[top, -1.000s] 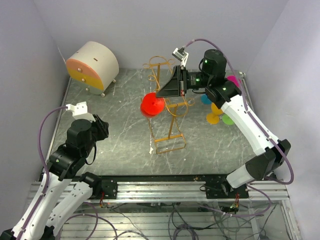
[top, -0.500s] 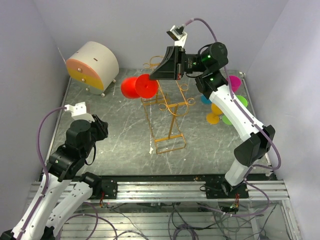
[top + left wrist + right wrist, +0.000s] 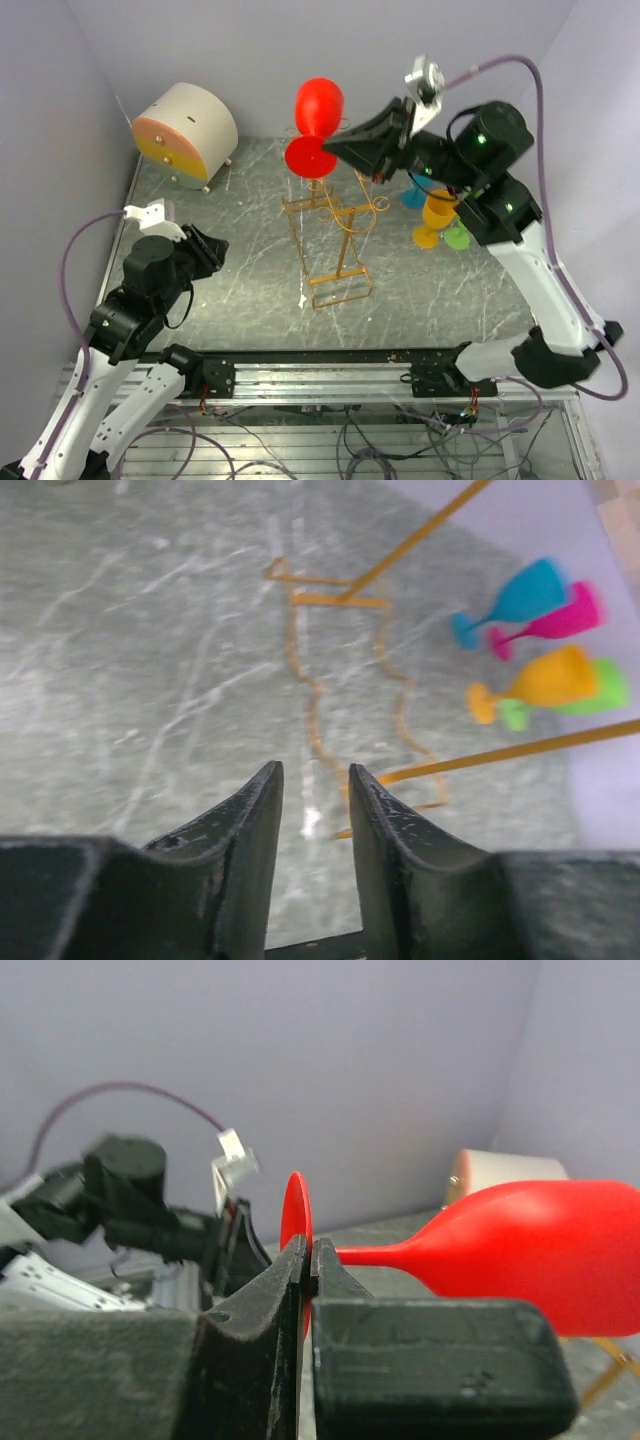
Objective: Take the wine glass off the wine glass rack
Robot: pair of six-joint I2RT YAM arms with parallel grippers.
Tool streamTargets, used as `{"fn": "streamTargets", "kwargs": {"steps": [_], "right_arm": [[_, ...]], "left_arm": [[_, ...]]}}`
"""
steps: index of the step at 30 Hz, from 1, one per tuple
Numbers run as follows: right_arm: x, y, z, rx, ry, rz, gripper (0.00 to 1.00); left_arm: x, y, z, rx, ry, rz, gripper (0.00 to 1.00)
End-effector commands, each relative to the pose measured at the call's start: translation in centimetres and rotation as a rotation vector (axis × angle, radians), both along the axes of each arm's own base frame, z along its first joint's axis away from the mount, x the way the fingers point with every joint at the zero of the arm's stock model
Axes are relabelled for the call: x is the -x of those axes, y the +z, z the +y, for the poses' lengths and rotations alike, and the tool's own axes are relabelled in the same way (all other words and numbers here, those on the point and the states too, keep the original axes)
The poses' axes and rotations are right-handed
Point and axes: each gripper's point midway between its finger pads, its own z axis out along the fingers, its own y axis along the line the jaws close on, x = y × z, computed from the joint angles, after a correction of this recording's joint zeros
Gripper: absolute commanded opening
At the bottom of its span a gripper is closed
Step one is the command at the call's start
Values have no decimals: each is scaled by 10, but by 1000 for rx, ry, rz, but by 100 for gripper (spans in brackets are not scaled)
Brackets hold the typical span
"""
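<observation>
Red wine glass tight between right fingers

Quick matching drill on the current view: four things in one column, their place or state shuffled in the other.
1. red plastic wine glass
2. golden wire wine glass rack
3. round beige drawer box
4. left gripper

A. far left corner of the table
B. open, empty
C. pinched near its foot by the right gripper
D. standing mid-table

Pairs: 1-C, 2-D, 3-A, 4-B
</observation>
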Motion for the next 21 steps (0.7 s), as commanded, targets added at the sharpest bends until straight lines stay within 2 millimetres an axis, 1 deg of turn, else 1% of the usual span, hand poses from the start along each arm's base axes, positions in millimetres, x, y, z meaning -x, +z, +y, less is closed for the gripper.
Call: {"fn": "streamTargets", "kwargs": {"steps": [1, 3, 5, 6, 7, 8, 11, 13, 14, 16, 21], "right_arm": [[-9, -21, -21, 93, -260, -195, 0], [0, -27, -23, 113, -292, -241, 0], [10, -35, -23, 140, -305, -274, 0], [14, -39, -22, 151, -306, -286, 0], [15, -48, -20, 173, -318, -295, 0], [16, -53, -20, 187, -331, -307, 0], [17, -67, -18, 232, -385, -334, 0], [14, -75, -17, 261, -429, -357, 0], [13, -78, -17, 269, -450, -368, 0], [12, -82, -18, 283, -492, -406, 0], [16, -87, -17, 291, -562, -495, 0]], "left_arm": [[13, 98, -42, 332, -154, -131, 49], [19, 132, -56, 450, -209, -123, 59], [25, 162, -74, 550, -289, -98, 63], [29, 172, -83, 597, -331, -69, 64], [32, 180, -90, 647, -363, -36, 66], [34, 187, -98, 699, -396, 0, 66], [41, 193, -122, 868, -491, 135, 66], [44, 195, -131, 959, -537, 201, 66], [46, 195, -133, 988, -545, 221, 66], [46, 189, -130, 999, -511, 245, 67], [51, 184, -129, 1015, -500, 283, 67]]}}
